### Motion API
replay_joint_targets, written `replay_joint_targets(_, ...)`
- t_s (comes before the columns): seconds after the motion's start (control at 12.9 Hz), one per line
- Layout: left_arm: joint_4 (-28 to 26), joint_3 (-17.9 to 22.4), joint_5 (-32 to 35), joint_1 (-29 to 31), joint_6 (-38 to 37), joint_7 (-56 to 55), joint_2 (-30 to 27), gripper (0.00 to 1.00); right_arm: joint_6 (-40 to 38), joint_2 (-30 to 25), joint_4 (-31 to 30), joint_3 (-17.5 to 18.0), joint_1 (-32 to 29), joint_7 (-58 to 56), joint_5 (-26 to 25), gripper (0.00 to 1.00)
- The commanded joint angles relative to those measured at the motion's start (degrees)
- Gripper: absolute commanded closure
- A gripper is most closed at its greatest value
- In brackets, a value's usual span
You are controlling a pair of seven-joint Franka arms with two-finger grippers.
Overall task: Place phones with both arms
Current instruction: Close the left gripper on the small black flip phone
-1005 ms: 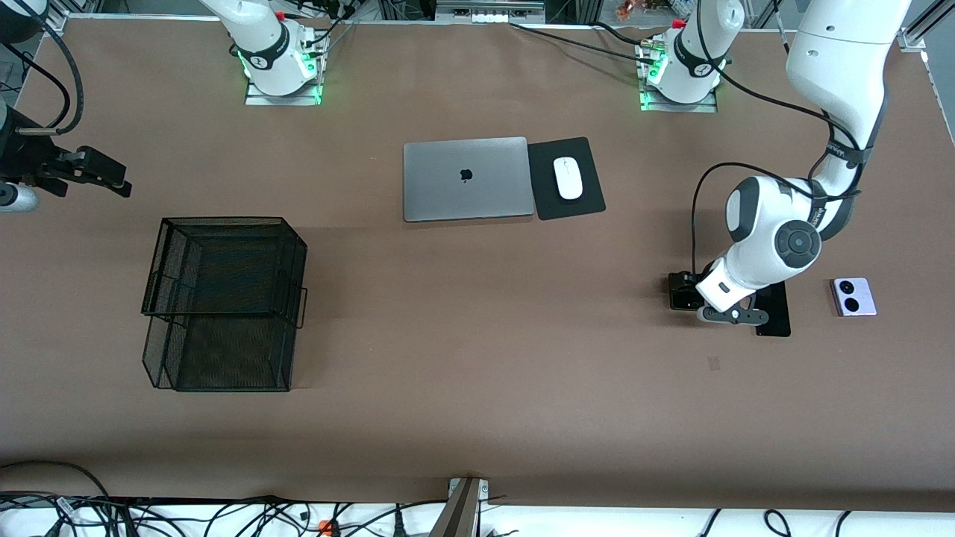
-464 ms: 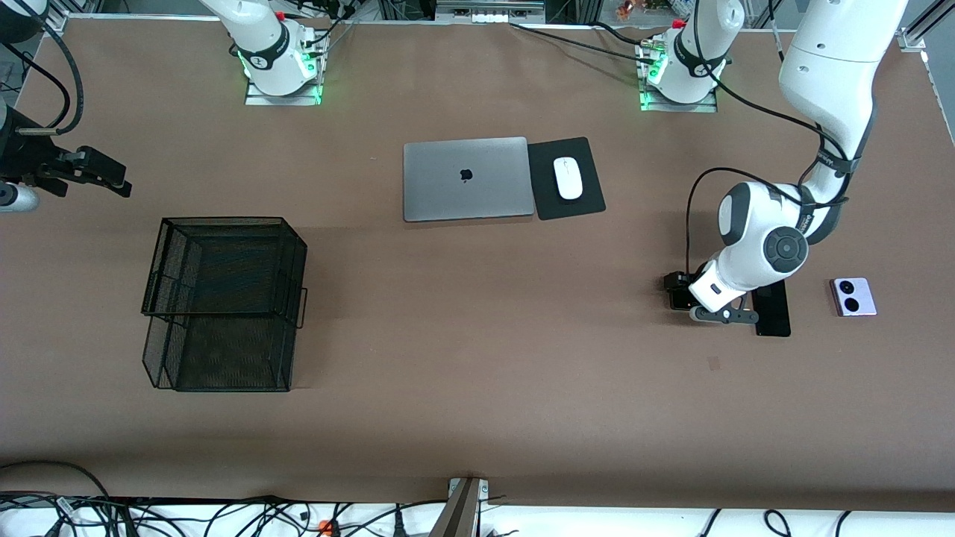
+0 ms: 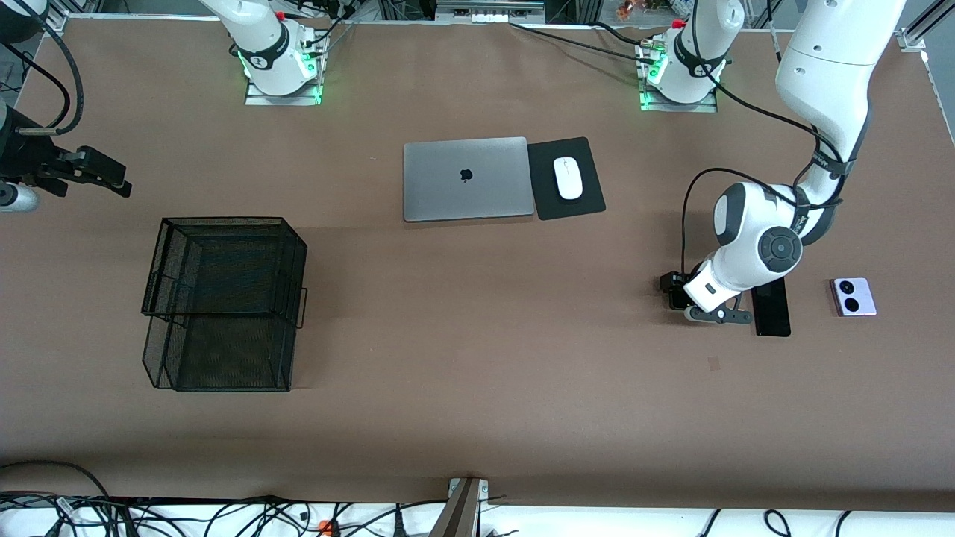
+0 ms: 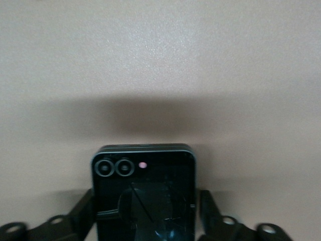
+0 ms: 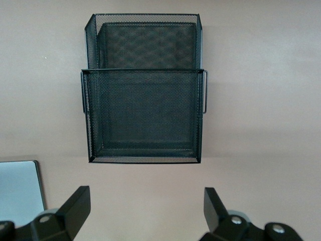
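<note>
My left gripper (image 3: 688, 298) is down at the table, open, with one finger on each side of the small square black phone (image 4: 143, 196). A thin gap shows beside at least one finger (image 4: 209, 211). In the front view that phone is almost wholly hidden under the hand. The long slim black slab (image 3: 771, 309) lies on the table just beside the hand, toward the left arm's end. The lavender-white phone (image 3: 853, 296) with two black circles lies farther toward that end. My right gripper (image 3: 119, 181) waits open and empty (image 5: 147, 203) in the air above the table's right-arm end.
A black wire-mesh tray (image 3: 224, 298) stands toward the right arm's end and also shows in the right wrist view (image 5: 143, 90). A closed grey laptop (image 3: 468, 179) and a white mouse (image 3: 568, 177) on a black pad (image 3: 589, 203) lie mid-table near the bases.
My left arm has shifted a little toward the right arm's end of the table, uncovering most of the long black slab. The right arm has not moved.
</note>
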Motion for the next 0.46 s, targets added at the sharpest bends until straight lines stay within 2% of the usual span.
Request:
replay_joint_targets(0.0,-0.4,-0.7,-1.7,0.5,1.1,0.3,0.0,0.58,0.0,-1.1,-0.4,0.2,-0.2,-0.2,-0.4,0.00)
replay_joint_targets(0.23,0.1,-0.7,-1.7,0.4,0.6,0.0,0.0,0.73,0.0,-1.1,-0.4,0.2,-0.2,-0.2,-0.5,0.00)
replay_joint_targets(0.39,0.7,-0.7,-1.7,0.5,0.3,0.2,-0.8,0.74,0.0,-1.1,-0.4,0.2,-0.2,-0.2,-0.4,0.00)
